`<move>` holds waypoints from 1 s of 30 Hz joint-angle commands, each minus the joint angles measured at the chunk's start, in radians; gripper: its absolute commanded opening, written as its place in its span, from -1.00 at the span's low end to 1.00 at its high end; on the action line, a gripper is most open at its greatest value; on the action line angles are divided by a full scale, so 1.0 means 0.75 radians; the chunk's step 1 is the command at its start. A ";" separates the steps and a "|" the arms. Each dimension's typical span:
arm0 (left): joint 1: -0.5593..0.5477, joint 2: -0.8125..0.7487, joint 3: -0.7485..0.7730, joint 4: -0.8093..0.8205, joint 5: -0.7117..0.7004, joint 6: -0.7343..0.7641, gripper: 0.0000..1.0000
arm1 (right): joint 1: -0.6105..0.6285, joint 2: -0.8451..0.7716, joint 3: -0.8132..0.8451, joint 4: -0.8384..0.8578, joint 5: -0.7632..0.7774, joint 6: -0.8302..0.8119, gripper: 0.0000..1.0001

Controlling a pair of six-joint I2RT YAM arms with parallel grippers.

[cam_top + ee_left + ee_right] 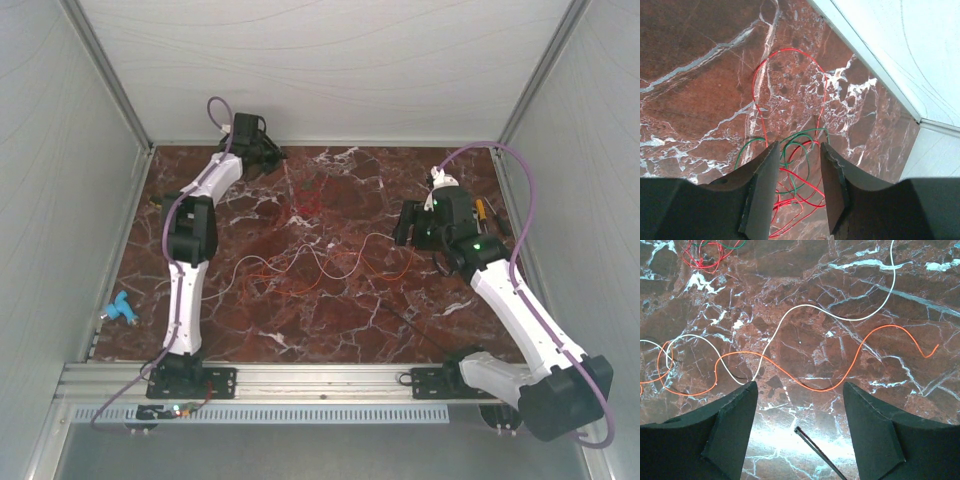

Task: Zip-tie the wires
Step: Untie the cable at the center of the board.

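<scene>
The wires lie loose on the marble table [230, 330]. A red and green tangle [306, 205] lies at the back middle, and long white and orange strands [320, 265] run across the centre. My left gripper [272, 153] is open at the back, just left of centre. In the left wrist view its jaws [800, 146] stand apart above the red and green loops [795, 170], holding nothing. My right gripper [407, 224] is open over the right side. In the right wrist view [800, 385] the orange wire [880, 330] and white wire [840, 317] lie beyond its tips. The black zip tie [817, 452] lies flat between the jaws, and it also shows in the top view [420, 335].
A yellow-handled screwdriver [482, 212] lies at the right edge behind the right arm. A blue object [118, 310] sits at the left edge. Grey walls enclose the table on three sides, and the back wall [900, 50] is close to the left gripper.
</scene>
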 commanded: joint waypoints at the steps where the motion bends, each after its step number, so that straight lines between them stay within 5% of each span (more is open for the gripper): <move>1: 0.008 0.048 0.048 -0.002 0.054 0.018 -0.22 | -0.004 -0.040 -0.012 0.001 0.006 -0.001 0.34; 15: 0.009 0.209 0.144 -0.029 0.061 -0.052 -0.33 | -0.003 0.006 0.016 -0.033 0.034 -0.005 0.34; 20: 0.009 0.231 0.157 0.008 0.074 -0.074 -1.00 | -0.005 0.032 0.038 -0.038 0.037 -0.016 0.34; 30: 0.011 0.074 0.206 0.054 -0.020 -0.110 -1.00 | -0.005 0.063 0.064 -0.034 0.009 -0.065 0.34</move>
